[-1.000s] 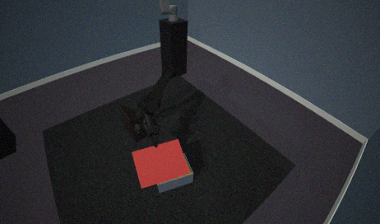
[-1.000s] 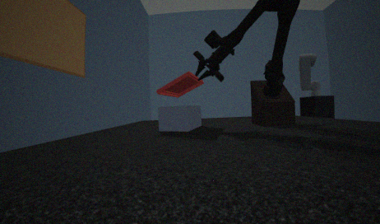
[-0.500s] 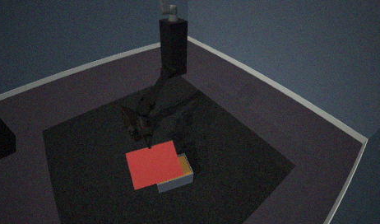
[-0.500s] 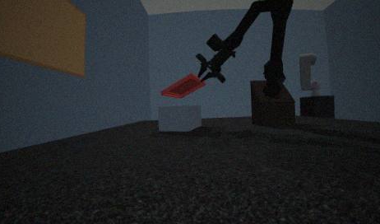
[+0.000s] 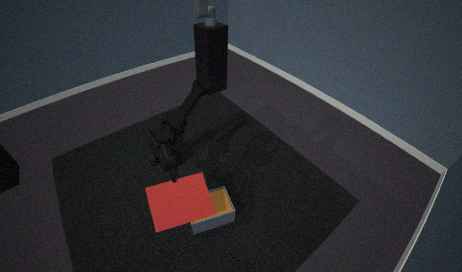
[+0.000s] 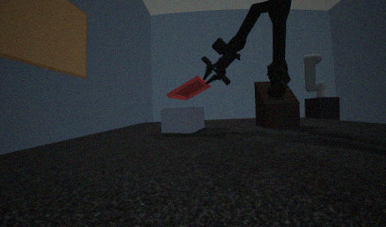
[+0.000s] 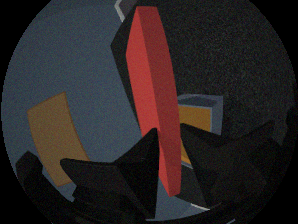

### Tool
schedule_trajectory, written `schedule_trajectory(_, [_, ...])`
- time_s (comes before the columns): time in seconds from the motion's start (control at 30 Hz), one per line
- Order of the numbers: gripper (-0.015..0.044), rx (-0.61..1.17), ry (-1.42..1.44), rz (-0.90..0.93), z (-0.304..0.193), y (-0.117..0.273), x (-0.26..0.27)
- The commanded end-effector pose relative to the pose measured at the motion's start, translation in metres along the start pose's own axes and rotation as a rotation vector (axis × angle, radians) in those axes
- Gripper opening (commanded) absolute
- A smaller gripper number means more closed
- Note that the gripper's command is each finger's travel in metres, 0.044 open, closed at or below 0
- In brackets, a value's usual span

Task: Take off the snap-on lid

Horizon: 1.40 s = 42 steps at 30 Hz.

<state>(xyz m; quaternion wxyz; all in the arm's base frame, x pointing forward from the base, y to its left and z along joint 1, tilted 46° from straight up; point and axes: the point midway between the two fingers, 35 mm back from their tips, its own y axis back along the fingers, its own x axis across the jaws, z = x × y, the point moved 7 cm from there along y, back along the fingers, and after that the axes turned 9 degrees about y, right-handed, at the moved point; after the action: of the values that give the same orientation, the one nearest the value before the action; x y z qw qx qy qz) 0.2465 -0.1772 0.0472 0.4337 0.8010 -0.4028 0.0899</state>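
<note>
I've got the gripper [image 5: 175,179] [image 6: 206,82] [image 7: 168,129] clamped on the edge of the red lid [image 5: 180,202] [image 6: 189,88] [image 7: 152,75], which is off and hanging above the storage box [image 5: 213,222] [image 6: 182,120] [image 7: 217,115], tilted, well clear of the rim in the exterior view. From the top it overlaps part of the box opening. My read: step in hand is carrying the lid sideways to a landing spot. Keep height until no part of it is over the box, then level it, hollow side down, lower slowly, release only once it sits flat. Edge grip probably lets it droop or twist, so no jerks; a low corner could clip the box and shove it. Box is upright and open, orange inside; can't tell if that's lining or contents.
</note>
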Motion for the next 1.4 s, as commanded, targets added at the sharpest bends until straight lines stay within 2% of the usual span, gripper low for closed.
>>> schedule_trajectory(0.0, [0.0, 0.001, 0.014, 0.014, 0.011, 0.002, 0.003])
schedule_trajectory(1.37, [0.0, -0.004, 0.018, 0.015, 0.092, 0.006, -0.011])
